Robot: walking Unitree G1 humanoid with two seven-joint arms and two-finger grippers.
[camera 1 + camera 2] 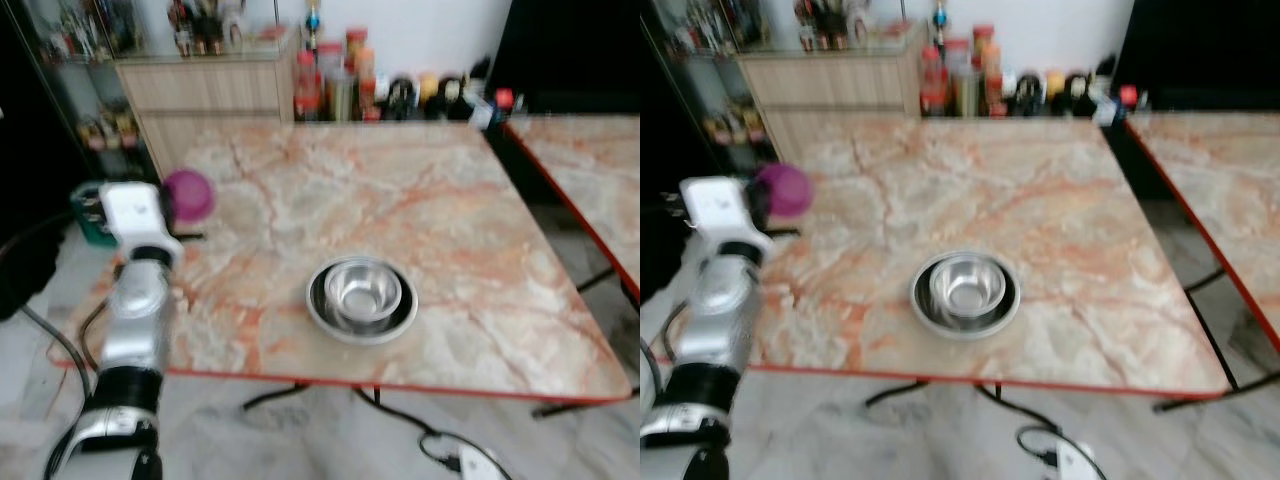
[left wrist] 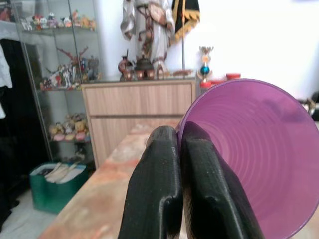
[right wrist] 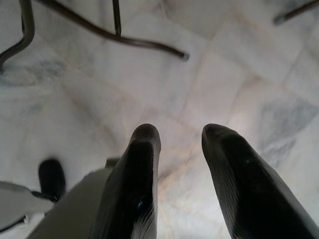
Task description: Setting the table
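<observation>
Left gripper (image 2: 178, 199) pinches purple cup (image 1: 188, 195) rim for placing, your 10 o'clock | right gripper (image 3: 179, 179) fingers wide, idle | bowls (image 1: 361, 297) near the middle of the table's front edge

A bowl (image 1: 364, 291) sits in a plate (image 1: 361, 320) near the table's (image 1: 480, 250) front edge, with bottles (image 1: 340, 85) lined up behind the table.

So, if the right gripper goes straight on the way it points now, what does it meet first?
Probably the marble floor. The right gripper, fingers apart, points down at bare tiles; the table's dark legs lie off to the side.
</observation>
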